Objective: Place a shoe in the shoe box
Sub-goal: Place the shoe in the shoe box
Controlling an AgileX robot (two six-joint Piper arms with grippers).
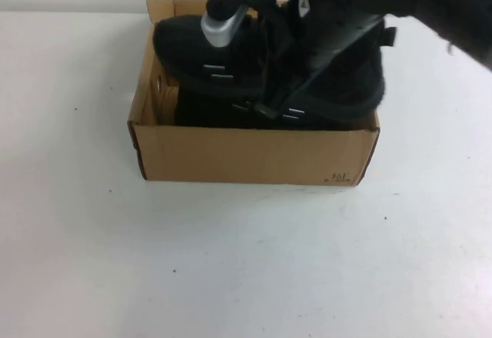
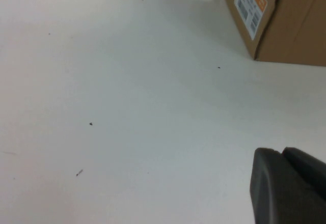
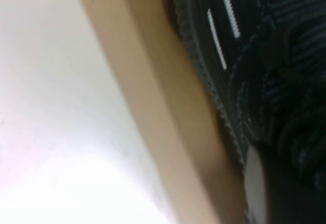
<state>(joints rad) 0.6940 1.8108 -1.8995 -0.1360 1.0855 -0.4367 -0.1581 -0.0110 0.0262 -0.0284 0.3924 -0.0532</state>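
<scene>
We see the shoe box (image 1: 246,154) standing open near the middle of the tabletop (image 1: 246,276), its long printed wall facing us, so that anything can come down into it from above. Two black sneakers are in and above it. One lies low along the near wall, only its dark side and silvery dashes showing over the rim. The shoe (image 1: 192,50) we take to be the one now being placed sits higher, toe toward the left far corner, held up above the lower one, so it rides above the rim instead of lying flat.

Our right arm reaches in from the far right over the box, and the right hand (image 1: 265,104) is still above the rim at about the middle of the box. It is clenched almost fully; we judge it pinches a thin part of the shoe, perhaps the collar or tongue, but the black hand against black knit hides the exact contact. The right wrist view looks along the inside of the cardboard wall with the ribbed sole edge showing close to it, which suggests a tight fit.

The left hand (image 2: 288,183) hangs low over bare tabletop, well left of the box, parked out of the way; it is closed and empty.

The shoe is still above the rim; lowering it in and letting go is what remains.
</scene>
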